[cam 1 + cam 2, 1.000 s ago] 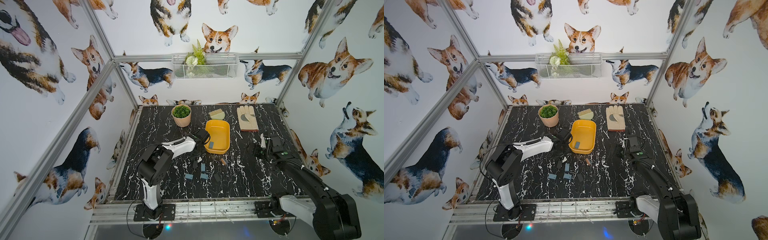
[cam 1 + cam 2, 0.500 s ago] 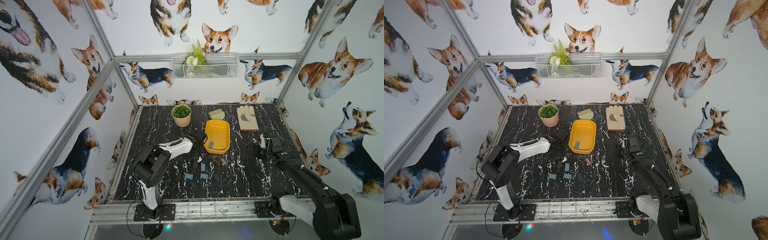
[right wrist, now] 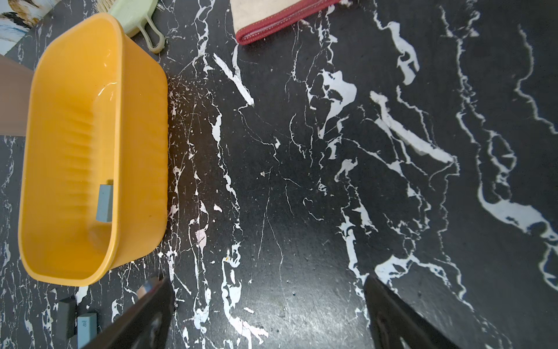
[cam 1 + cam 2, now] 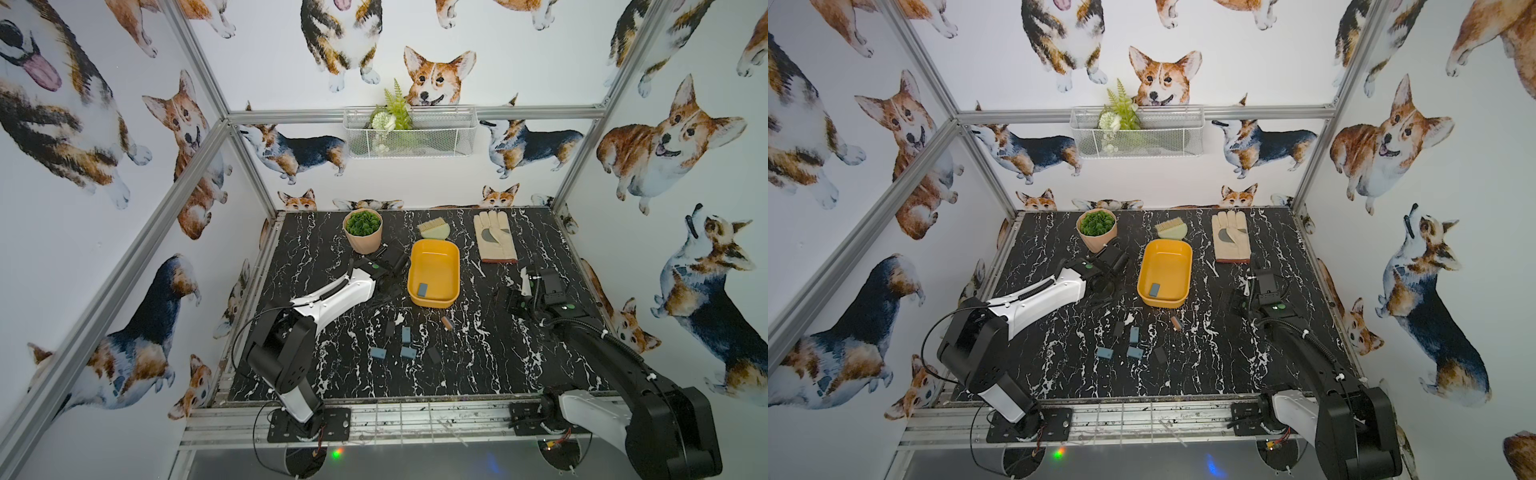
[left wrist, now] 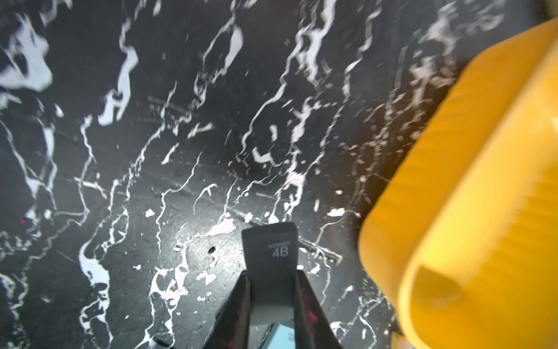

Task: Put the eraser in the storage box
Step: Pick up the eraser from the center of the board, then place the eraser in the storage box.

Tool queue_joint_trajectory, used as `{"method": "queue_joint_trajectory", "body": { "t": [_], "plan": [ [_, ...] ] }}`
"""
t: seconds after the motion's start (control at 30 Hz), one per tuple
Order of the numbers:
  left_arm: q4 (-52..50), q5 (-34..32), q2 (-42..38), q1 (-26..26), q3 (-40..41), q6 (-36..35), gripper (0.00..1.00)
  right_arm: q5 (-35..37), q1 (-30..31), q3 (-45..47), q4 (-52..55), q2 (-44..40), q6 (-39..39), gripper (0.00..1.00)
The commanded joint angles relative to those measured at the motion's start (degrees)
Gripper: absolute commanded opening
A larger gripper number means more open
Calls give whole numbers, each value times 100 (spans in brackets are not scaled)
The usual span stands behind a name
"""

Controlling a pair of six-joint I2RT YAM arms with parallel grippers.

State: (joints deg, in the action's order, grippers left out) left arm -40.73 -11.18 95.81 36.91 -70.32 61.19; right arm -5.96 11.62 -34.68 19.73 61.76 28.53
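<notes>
Item: eraser (image 5: 268,250), dark grey block stamped 4B.
Location: sat clamped in left claw (image 5: 270,279), jaws closed on rear part, stamped end projecting. Hung over counter (image 5: 151,151), just beside outer wall of storage box (image 5: 453,211), not yet inside.
Handling, judged: light, firm, rubbery, non-slip, not fragile; grip across long flat sides suited it.
Right claw (image 3: 268,290): spread wide, empty, over bare counter.
Blue-grey eraser (image 4: 423,289) lay in box; loose erasers (image 4: 406,334) lay on counter.
</notes>
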Motion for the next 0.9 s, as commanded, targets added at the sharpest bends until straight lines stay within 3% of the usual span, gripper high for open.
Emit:
{"method": "queue_joint_trajectory", "body": {
  "t": [0.0,0.2,0.4,0.7,0.87],
  "plan": [
    [-459,-252,-36,60,-476,-660,24,386,-29,-15,49,-101,175,99],
    [-680,-88,412,442,-1610,-1474,24,646,-425,-24,325,-303,303,99],
    [-1064,267,1443,968,-3045,-2128,24,661,-551,56,422,-326,327,99],
    [-1348,778,2783,1240,-4363,-2287,24,622,-592,135,400,-345,287,99],
    [-1377,810,3250,1240,-4645,-2243,24,552,-612,186,358,-375,289,99]
  ]
}}
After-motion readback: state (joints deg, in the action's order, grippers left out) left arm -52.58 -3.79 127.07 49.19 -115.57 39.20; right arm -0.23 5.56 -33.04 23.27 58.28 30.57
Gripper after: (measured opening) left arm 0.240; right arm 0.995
